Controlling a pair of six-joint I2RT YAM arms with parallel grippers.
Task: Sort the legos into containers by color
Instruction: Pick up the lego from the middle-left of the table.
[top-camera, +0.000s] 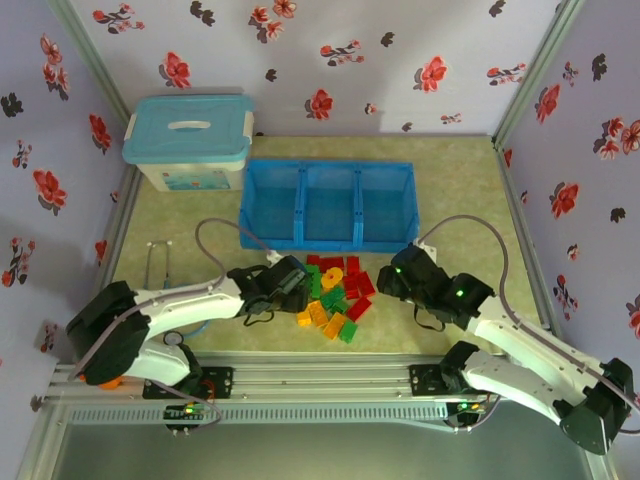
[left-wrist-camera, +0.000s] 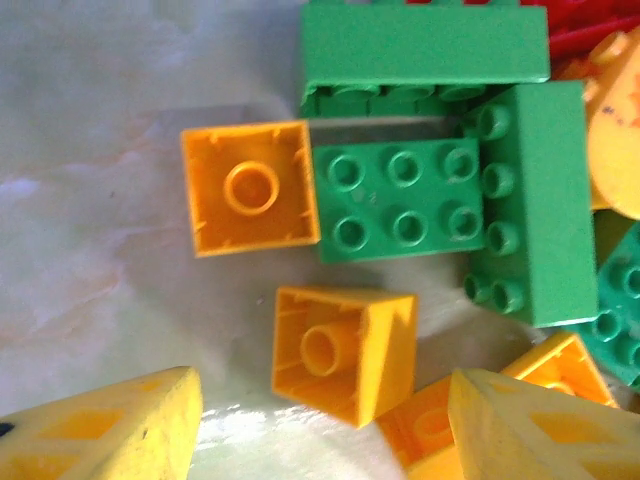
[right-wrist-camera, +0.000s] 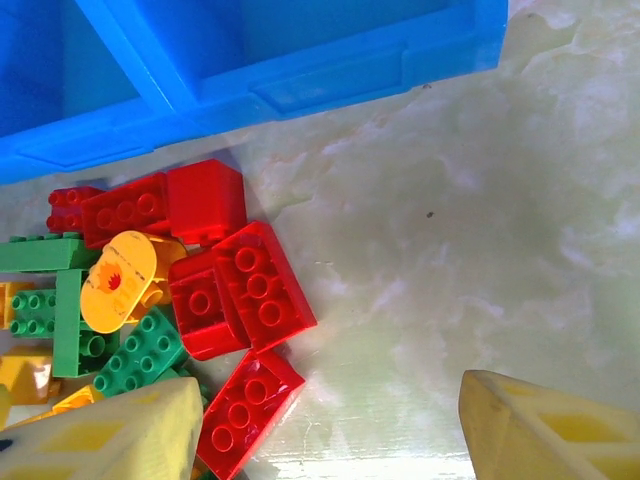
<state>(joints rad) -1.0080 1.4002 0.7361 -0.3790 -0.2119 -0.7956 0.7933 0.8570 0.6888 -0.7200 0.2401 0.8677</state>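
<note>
Top view, step: Judging by the empty containers (top-camera: 330, 166), sorting is at its start, with a first pick under way on both sides. None of the three blue compartments has a brick in it that I can see.
Top view, legos: The legos (top-camera: 335, 298) lie in one mixed pile of red, green and orange on the tabletop (top-camera: 455, 185), just in front of the tray.
Top view, arms: The left end effector (top-camera: 303, 284) is at the pile's left edge and the right end effector (top-camera: 388, 281) at its right edge.
Left wrist view, end effector: The left end effector (left-wrist-camera: 322, 385) has its yellow fingers (left-wrist-camera: 110, 428) apart, and nothing is clamped. An orange brick (left-wrist-camera: 345, 352) lies tilted, hollow side up, in the gap between them. I see no contact with either finger.
Left wrist view, neighbours: Green bricks (left-wrist-camera: 400, 200) sit just beyond it, with a second orange one beside them.
Left wrist view, next move: Probably shut squarely on the orange brick without catching the orange pieces near the right finger, then lift and carry it to a compartment.
Right wrist view, end effector: The right end effector (right-wrist-camera: 330, 385) is spread wide with nothing held, mostly over bare tabletop.
Right wrist view, nearest brick: A red brick (right-wrist-camera: 248, 402) lies just beside the left finger and is not centred in the gap.
Right wrist view, next move: It likely needs to shift toward the red cluster before gripping. The tray wall (right-wrist-camera: 350, 80) is close beyond.
</note>
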